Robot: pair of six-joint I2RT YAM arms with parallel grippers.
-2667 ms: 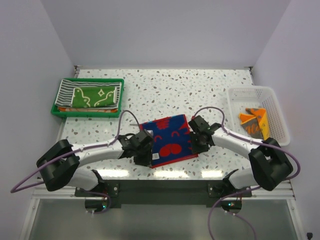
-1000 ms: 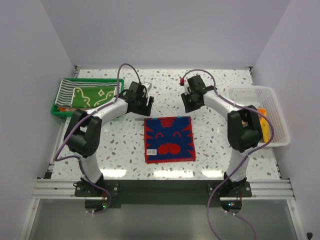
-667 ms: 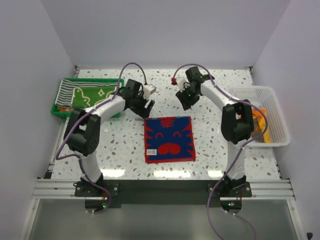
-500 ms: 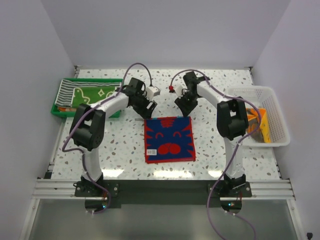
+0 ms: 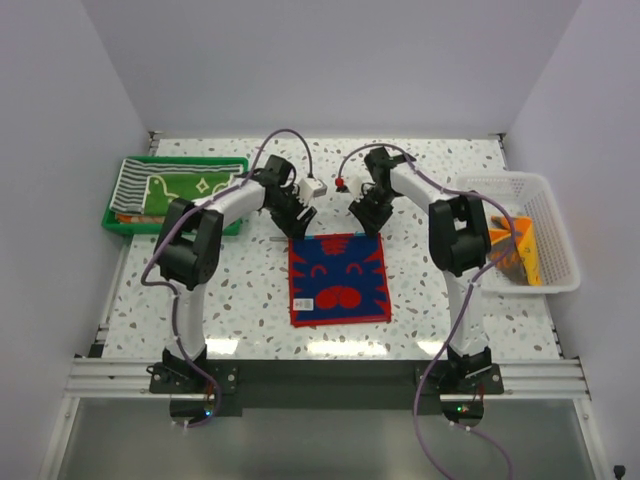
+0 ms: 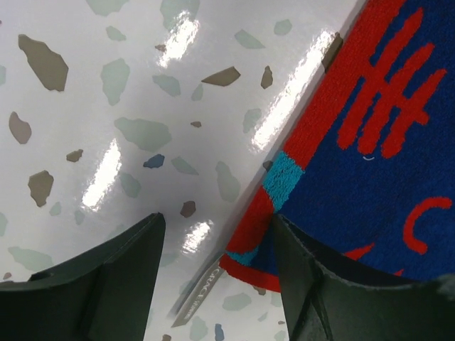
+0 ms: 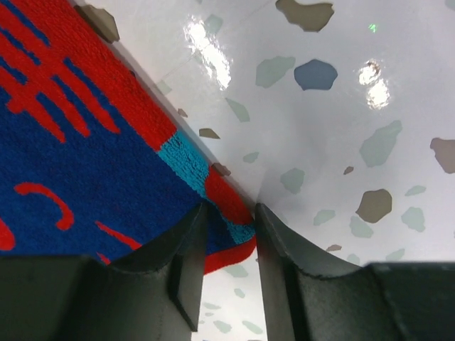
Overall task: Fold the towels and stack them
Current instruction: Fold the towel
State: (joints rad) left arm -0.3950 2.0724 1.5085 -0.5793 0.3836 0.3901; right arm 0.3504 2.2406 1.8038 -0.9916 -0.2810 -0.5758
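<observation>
red-and-blue towel (image 5: 338,278) flat, left tool (image 6: 215,226), right tool (image 7: 229,212) straddling far corners

Towel (image 5: 338,279): blue-red, flat at table (image 5: 440,300) centre.
Left claw (image 5: 297,222): at its far-left corner.
Right claw (image 5: 366,218): at its far-right corner.
Tray (image 5: 130,226): far left, green cloth (image 5: 180,190) on top.

Blue towel (image 5: 338,280) bears red cartoon face and red border; table (image 5: 440,290) speckled white.

Top camera looks down over the whole table (image 5: 250,290); both wrist cameras sit close above the blue-red towel's (image 5: 338,280) far corners.
</observation>
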